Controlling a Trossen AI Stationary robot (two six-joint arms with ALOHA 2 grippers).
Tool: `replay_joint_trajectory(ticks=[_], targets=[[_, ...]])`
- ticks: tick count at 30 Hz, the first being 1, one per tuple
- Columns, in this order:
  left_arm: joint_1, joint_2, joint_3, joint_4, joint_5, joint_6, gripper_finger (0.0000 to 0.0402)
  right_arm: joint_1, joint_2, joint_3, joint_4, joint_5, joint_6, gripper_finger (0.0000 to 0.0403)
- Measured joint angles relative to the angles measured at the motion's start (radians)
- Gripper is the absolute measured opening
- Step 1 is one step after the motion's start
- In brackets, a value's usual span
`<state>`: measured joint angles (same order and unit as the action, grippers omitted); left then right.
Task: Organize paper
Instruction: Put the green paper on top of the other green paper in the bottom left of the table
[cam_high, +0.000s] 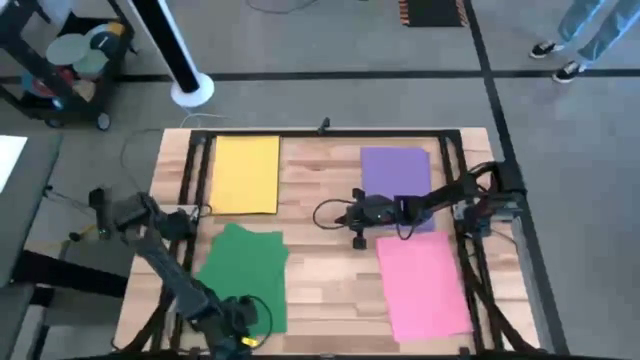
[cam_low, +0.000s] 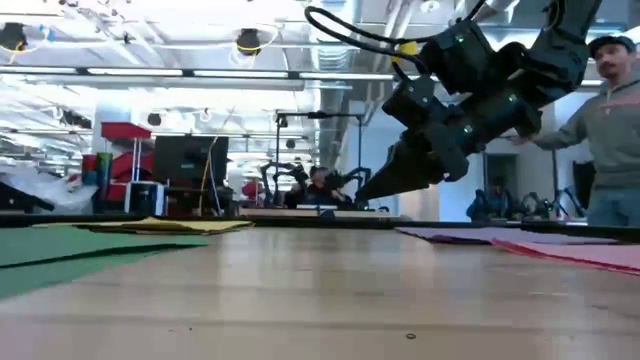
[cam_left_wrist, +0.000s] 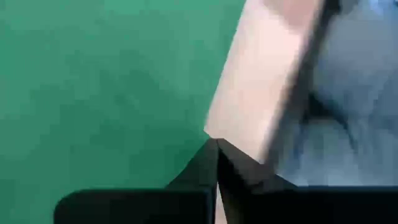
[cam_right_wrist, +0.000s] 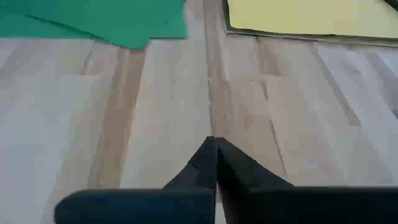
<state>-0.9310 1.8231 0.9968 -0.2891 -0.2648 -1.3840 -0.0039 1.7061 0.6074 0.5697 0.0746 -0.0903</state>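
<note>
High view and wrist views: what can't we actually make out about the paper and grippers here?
- Purple sheet, high view: near edge hidden under the right arm.
- Green sheet, high view: near corner covered by the left gripper.
- Yellow sheet: cause of the dark line along its edge unclear in the right wrist view.
- Left wrist view: blurred beyond the table edge.
- Right gripper: shut, empty.

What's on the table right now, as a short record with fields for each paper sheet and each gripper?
table: wooden table
yellow sheet: far left
purple sheet: far right
green paper: near left, edges uneven
pink sheet: near right
left gripper: shut, empty, at the green paper's near edge
right gripper: shut, empty, over bare wood mid-table
</note>
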Motion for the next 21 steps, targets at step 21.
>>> replay_joint_trajectory(ticks=[21], targets=[[0.07, -0.065, 0.018, 0.049, -0.415, 0.153, 0.0, 0.068, 0.0, 0.0, 0.0, 0.0, 0.006, 0.0]])
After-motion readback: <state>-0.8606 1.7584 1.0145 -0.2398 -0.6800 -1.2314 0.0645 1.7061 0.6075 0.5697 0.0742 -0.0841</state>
